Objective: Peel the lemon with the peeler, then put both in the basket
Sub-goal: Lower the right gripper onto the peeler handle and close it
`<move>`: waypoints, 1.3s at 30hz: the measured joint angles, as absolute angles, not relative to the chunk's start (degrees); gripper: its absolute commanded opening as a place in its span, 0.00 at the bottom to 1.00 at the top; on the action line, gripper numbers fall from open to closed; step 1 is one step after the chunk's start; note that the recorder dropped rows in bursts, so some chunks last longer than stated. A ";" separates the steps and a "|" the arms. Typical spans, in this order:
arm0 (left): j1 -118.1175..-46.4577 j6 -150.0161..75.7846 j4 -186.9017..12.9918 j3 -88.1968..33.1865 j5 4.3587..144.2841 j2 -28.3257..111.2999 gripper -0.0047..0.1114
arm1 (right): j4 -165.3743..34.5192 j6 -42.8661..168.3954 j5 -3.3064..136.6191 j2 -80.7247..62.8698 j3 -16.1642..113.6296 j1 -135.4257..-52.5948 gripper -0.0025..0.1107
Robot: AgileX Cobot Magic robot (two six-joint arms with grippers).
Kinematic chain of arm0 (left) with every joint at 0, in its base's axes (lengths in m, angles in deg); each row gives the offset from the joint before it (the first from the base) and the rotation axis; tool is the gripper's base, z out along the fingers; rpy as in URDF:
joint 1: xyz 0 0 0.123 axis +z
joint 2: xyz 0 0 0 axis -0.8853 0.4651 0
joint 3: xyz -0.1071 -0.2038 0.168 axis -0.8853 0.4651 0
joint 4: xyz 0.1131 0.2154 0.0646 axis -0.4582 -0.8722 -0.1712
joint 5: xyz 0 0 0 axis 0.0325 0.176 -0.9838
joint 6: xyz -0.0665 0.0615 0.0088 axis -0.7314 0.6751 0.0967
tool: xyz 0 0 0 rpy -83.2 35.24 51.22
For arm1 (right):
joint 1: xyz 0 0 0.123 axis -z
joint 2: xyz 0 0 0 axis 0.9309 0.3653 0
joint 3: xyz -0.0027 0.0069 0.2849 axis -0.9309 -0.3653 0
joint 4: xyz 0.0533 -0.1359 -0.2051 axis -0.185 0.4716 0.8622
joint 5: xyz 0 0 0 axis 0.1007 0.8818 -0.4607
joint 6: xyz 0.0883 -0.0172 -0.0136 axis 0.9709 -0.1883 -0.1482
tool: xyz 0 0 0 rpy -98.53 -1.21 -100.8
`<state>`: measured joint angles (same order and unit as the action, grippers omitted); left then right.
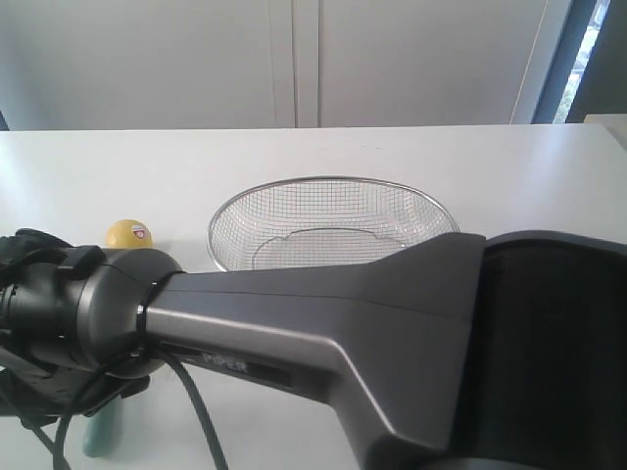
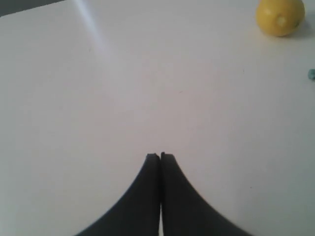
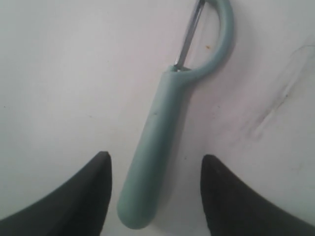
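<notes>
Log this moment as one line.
right gripper: open, straddling peeler handle, not gripping | left gripper: shut, empty | lemon: on table, outside basket | basket: nothing visible inside

A white table (image 1: 118, 166) spans the middle of the frame. Pale wall panels (image 1: 147, 59) with vertical seams run across the top, and a dark-framed window (image 1: 591, 44) shows daylight at upper right.

peeler (image 3: 157, 142) lies between the spread jaws of the right gripper (image 3: 156, 156), with bare table (image 3: 59, 73) either side of its handle. right arm (image 1: 323, 323) spans the table in front of the basket (image 1: 333, 220). table around the lemon (image 2: 280, 17) is bare.
</notes>
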<state>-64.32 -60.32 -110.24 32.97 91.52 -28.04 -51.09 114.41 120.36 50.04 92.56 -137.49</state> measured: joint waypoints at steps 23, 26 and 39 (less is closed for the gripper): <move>-64.32 -69.76 -107.52 32.97 91.52 -28.04 0.04 | -51.09 117.43 116.75 54.14 92.56 -136.23 0.45; -64.32 -69.76 -107.52 32.97 91.52 -28.04 0.04 | -51.09 117.74 116.69 54.18 92.56 -136.23 0.43; -64.32 -69.89 -107.52 32.97 91.52 -28.04 0.04 | -50.56 118.53 115.49 54.50 92.56 -136.23 0.41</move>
